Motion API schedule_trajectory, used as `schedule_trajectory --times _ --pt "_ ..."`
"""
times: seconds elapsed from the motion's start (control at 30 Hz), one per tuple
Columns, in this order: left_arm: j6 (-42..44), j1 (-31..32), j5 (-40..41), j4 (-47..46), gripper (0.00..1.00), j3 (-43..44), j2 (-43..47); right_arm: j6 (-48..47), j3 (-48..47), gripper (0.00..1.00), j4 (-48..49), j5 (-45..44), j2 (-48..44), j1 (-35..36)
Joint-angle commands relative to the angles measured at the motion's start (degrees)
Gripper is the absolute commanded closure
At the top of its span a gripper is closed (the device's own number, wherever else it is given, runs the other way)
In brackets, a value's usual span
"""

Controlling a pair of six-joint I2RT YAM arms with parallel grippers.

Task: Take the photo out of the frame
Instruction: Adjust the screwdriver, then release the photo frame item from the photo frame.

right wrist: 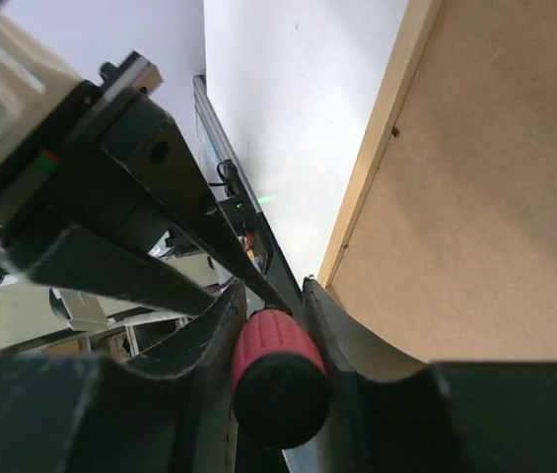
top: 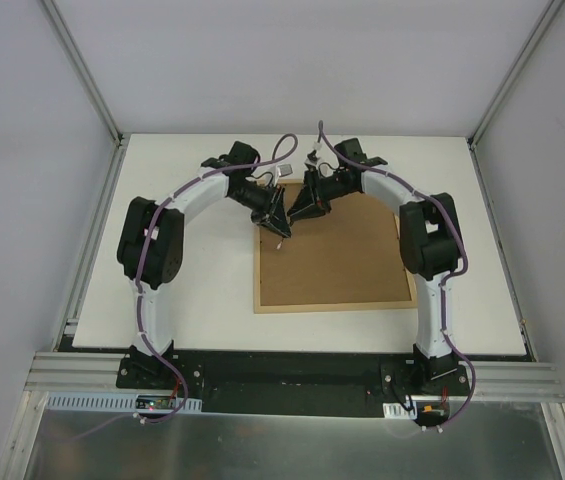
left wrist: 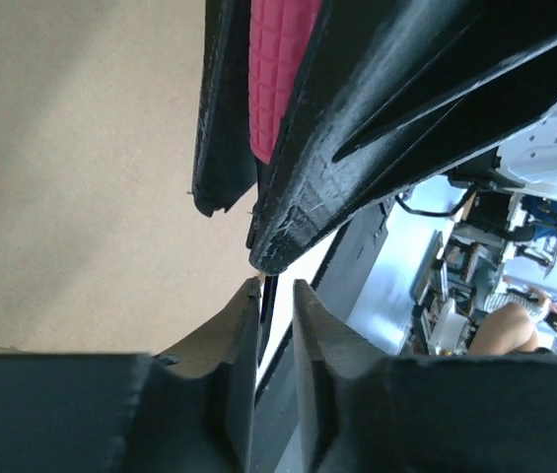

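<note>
**Frame** [top: 342, 260]: large, rectangular, thin light wood. Lies flat and back up on the white table [top: 192, 200], right of centre, between the two arms. Shows only its brown fibreboard back inside a pale wooden rim. Fills the right half of the right wrist view, its rim running slantwise beside bare table.

**Photo**: not visible in any view. Cannot be told from these views whether it sits under the fibreboard back.

**Left gripper** [left wrist: 276, 296]: reaches in from the left over the frame's far left corner, tips pointing down at the brown back near the left rim. Jaws drawn together to a thin slit, effectively closed. Whether anything is caught in the slit cannot be told.

**Right gripper** [right wrist: 273, 291]: reaches in from the right and meets the left gripper tip to tip above the same corner. Holds a tool's pink gridded handle between its fingers, seen from the left wrist. Jaws stand part-way apart, with a red round-topped piece [right wrist: 268, 355] with a black end in the gap. That piece is clamped, and is the end of the same handle.

**Arms**: white and black, each arched outward from its base, then in toward the frame's far left corner.
</note>
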State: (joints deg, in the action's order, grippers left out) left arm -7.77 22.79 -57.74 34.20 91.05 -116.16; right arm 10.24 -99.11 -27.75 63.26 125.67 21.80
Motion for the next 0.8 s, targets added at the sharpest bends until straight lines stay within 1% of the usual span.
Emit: schedule_trajectory --times 0.0,0.03,0.07,0.1,0.17,0.3,0.37,0.43,0.57,0.77 --pt "0.13 -1.60 1.13 0.79 0.68 2.91 0.76 -2.60 2.07 1.00 0.04 -2.79 -5.51 0.44" --pt "-0.22 -2.65 0.96 0.79 0.61 2.91 0.93 -0.59 3.91 1.00 2.93 -4.10 -6.30 0.09" --pt "-0.40 -3.62 0.87 0.79 0.57 3.00 1.20 1.69 5.75 1.00 5.66 -5.16 -7.09 -0.61" --pt "-0.49 -4.93 1.22 0.79 0.54 3.00 1.72 3.37 6.99 1.00 8.21 -6.47 -7.36 -1.06" --pt "-0.40 -7.30 2.36 0.79 0.50 2.47 2.86 5.75 8.05 0.99 10.07 -9.99 -7.02 -1.76" --pt "-0.40 -10.91 10.17 0.79 0.50 0.19 4.80 11.28 7.88 1.00 14.73 -15.62 -4.30 -1.85" --pt "-0.75 -11.62 14.56 0.70 0.51 -1.39 4.63 13.13 6.39 1.00 16.31 -17.73 -1.67 -1.59" --pt "-1.02 -12.06 16.59 0.78 0.52 -3.23 3.93 14.19 4.37 0.99 16.67 -20.53 0.62 -0.97" --pt "-1.54 -12.15 18.27 -0.88 0.55 -6.93 1.73 17.97 0.24 1.00 16.15 -23.18 5.28 0.43" --pt "-2.69 -12.15 17.83 -2.38 0.60 -7.29 -2.14 18.68 -4.15 1.00 15.18 -23.45 9.68 3.16"
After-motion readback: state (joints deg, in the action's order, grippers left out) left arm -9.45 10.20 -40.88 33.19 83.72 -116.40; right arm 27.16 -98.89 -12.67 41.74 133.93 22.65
